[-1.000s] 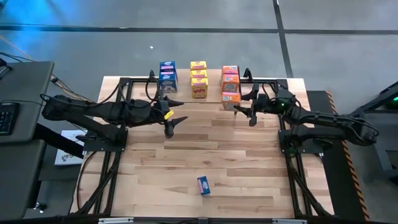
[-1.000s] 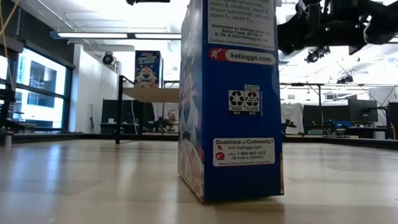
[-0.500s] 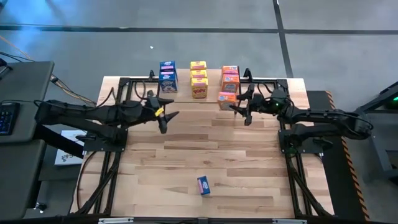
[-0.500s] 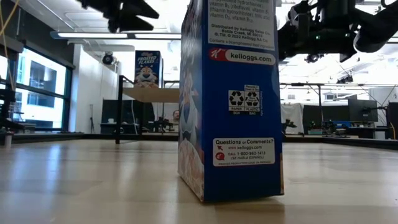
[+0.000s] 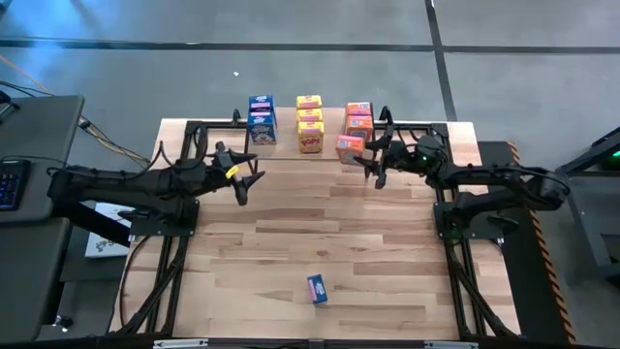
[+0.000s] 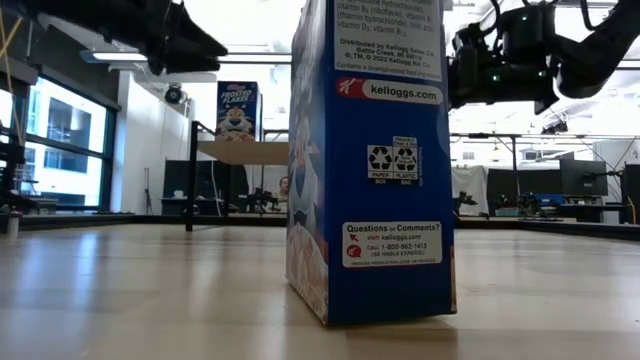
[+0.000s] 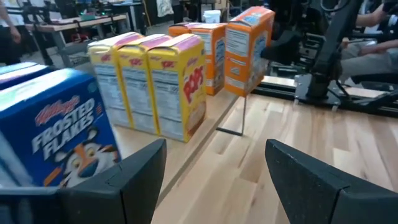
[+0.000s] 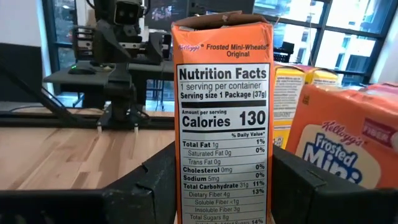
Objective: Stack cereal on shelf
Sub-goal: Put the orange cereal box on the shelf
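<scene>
At the far edge of the table, the shelf (image 5: 291, 147) carries the cereal in three rows: two blue boxes (image 5: 261, 118), three yellow (image 5: 309, 123), two orange (image 5: 358, 117). The right gripper (image 5: 366, 167) sits at the orange row, its fingers clamped on a third orange box (image 5: 350, 147). The right wrist view fills with that held box (image 8: 222, 118), its nutrition panel facing the camera, dark fingers (image 8: 149, 186) pressing either side, with another orange box (image 8: 345, 140) beside it. The left gripper (image 5: 248, 176) hangs just in front of the shelf below the blue row, jaws spread with nothing between them. Its wrist view looks along the row: a blue box (image 7: 62, 134) nearest, the yellow boxes (image 7: 165, 84) next, the held orange box (image 7: 249, 50) raised past the shelf end. The overhead view shows one blue box (image 5: 317, 288) left lying near the front of the table (image 5: 387, 262). The low view is mostly blocked by that box (image 6: 370, 160), the shelf (image 6: 245, 152) visible far behind it.
</scene>
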`<move>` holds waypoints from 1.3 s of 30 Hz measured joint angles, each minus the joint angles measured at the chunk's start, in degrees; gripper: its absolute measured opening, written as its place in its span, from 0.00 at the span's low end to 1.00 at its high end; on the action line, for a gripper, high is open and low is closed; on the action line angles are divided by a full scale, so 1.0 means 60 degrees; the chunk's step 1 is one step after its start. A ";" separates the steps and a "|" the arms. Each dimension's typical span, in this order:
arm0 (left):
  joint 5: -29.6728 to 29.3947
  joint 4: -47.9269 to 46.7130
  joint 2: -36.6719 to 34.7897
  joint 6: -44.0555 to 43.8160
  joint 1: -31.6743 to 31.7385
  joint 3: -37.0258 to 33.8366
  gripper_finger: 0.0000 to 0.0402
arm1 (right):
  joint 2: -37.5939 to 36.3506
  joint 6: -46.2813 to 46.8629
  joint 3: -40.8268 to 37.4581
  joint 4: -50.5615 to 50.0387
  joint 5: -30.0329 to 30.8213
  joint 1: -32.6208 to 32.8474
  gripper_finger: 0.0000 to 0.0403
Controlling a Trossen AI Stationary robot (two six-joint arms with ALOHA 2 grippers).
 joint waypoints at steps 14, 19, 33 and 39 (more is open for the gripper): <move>0.0035 0.0158 -0.0883 0.0242 0.0447 -0.0868 0.66 | 0.0157 0.0070 0.0000 0.0001 0.0008 -0.0370 0.46; 0.0031 0.0155 -0.0873 0.0270 0.0447 -0.0868 0.66 | 0.0157 0.0197 0.0000 -0.0193 0.0011 -0.0545 0.46; 0.0031 0.0154 -0.0872 0.0250 0.0443 -0.0868 0.66 | 0.0157 0.0474 0.0000 -0.0378 0.0058 -0.0699 0.46; 0.0028 0.0151 -0.0872 0.0246 0.0443 -0.0868 0.66 | 0.0153 0.0467 0.0000 -0.0407 0.0084 -0.0699 0.46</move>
